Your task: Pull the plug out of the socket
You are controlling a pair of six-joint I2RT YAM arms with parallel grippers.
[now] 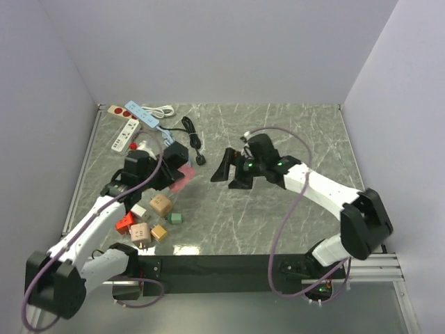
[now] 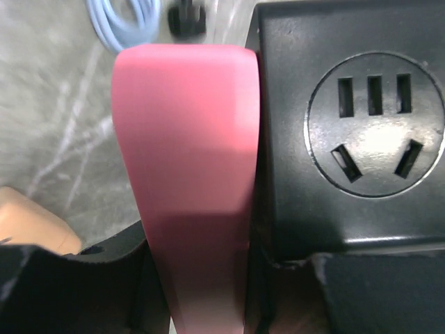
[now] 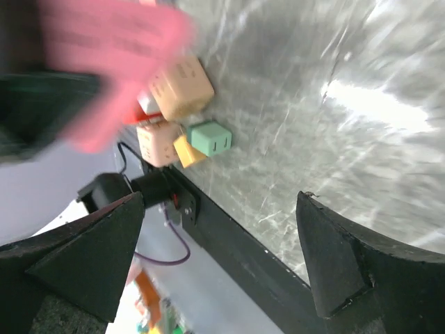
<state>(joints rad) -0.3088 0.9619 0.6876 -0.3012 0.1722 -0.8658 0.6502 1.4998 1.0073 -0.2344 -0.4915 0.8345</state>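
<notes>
Apparently the pull is done: my left pincer [image 1: 169, 169] clamps the pink piece beside the black socket [image 2: 361, 132], holes empty, my right pincer [image 3: 220, 202] gapes apart, holding nothing; next, I'd withdraw it.

A table [image 1: 292, 139] with a grey, white-veined marble top is enclosed by plain pale walls: a back wall [image 1: 222, 49] behind it, a left wall [image 1: 35, 139] and a right wall [image 1: 410, 104] beside it. A black bar [image 1: 222, 264] is fixed along the table's near edge. Glare [image 3: 375, 104] is reflected off its top.
</notes>
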